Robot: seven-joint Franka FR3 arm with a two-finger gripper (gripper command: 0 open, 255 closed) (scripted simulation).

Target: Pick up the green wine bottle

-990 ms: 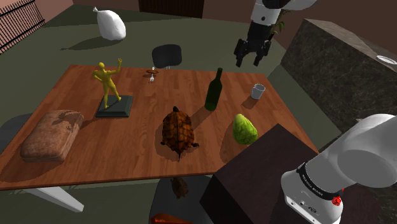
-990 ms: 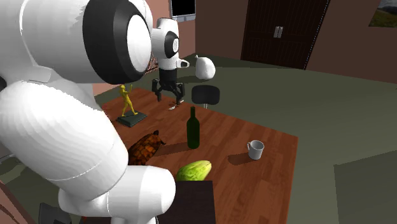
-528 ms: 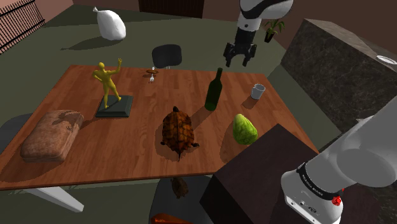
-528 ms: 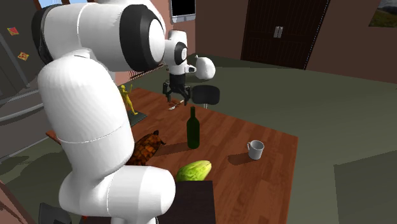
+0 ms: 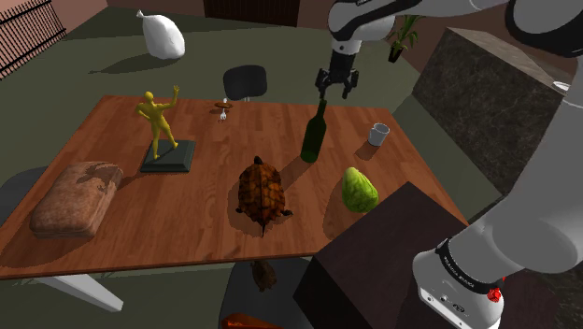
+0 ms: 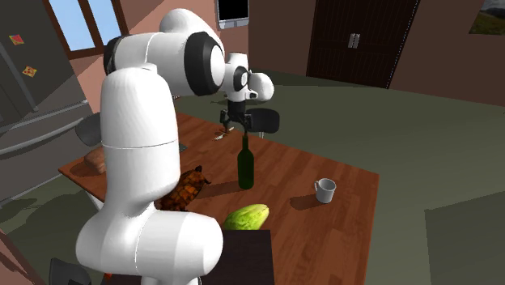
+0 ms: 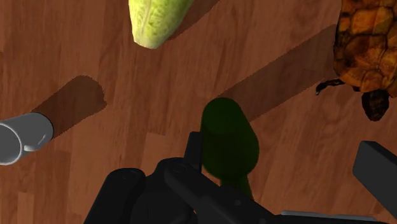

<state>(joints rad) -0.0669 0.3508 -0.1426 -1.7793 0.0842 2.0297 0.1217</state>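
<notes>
Green wine bottle (image 5: 315, 135): you have one, upright on the wooden table (image 5: 187, 220), with one turtle (image 5: 261, 190), one grey mug (image 5: 377, 135) and one green fruit (image 5: 359, 190) near it. Your gripper (image 5: 335, 91) hangs just over its neck, fingers spread apart; whether one grazes the neck is hard to tell. You'll also count one yellow figurine (image 5: 159, 121) and one loaf (image 5: 75, 198). The wrist view cuts off the mug and turtle.
</notes>
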